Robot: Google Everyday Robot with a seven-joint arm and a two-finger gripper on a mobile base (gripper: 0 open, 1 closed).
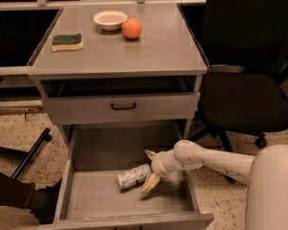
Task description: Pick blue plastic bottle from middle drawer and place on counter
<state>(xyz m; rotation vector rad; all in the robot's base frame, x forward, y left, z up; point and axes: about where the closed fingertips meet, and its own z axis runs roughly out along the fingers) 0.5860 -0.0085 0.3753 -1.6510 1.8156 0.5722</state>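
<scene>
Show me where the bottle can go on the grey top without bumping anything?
The counter is bare along its front and right, past the sponge and orange ball. The back left is crowded, with the bowl too. The gripper is down in the middle drawer, fingers open by the blue plastic bottle.

Open drawer: room beyond the fingertips, walls and a drawer front close by.

The gripper (148, 171) sits low in the middle drawer (62, 190), fingers spread, the blue plastic bottle (133, 176) lying right at their tips. Past the bottle, bare grey floor runs to the far side wall. Above the fingers, the upper drawer front (122, 107) hangs over the drawer's back part. Higher still, on the counter (153, 49), a sponge (67, 41), bowl (109, 19) and orange ball (131, 28) take the rear.
</scene>
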